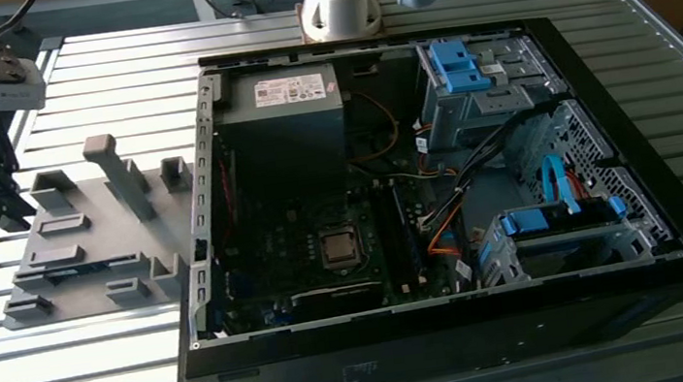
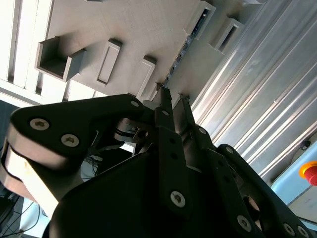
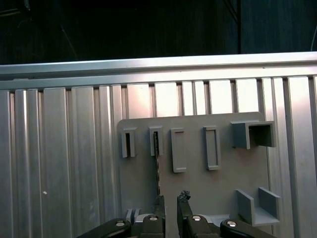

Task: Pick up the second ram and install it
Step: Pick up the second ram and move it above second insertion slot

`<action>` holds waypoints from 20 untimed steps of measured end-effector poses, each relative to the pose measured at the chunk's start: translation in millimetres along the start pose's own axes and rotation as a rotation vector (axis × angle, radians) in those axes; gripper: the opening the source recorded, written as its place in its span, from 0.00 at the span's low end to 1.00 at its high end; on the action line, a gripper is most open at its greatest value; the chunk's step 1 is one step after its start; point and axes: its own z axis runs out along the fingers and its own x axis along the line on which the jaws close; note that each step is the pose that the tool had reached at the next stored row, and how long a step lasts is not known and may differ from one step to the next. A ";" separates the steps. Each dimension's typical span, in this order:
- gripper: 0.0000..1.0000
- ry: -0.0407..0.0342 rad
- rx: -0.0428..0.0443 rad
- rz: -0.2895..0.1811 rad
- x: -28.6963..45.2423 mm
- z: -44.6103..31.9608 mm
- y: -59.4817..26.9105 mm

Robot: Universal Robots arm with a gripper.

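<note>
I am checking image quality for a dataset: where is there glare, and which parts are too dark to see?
Exterior view: the computer case interior is shadowed. First wrist view: glare along the table edge, black background beyond. Second wrist view: the gripper is dark, the table washed out beside it.

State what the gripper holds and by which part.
Nothing, apparently: the black gripper stands open at the end of the dark, narrow memory stick in the grey fixture.

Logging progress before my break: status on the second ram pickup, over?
Gripper open, hovering over the grey fixture plate. Second ram standing on edge in its fixture slot, not between the fingers. No obstruction seen around it.
</note>
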 end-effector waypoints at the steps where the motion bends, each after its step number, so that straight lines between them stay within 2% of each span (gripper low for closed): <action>1: 0.25 0.0000 0.0000 0.000 0.0 0.0 0.0; 6: 0.25 0.0000 0.0000 0.000 0.0 0.0 0.0; 7: 0.32 0.0000 0.0000 0.000 0.0 0.0 0.0; 20: 0.32 -0.0002 0.0002 0.000 0.0 1.2 -0.1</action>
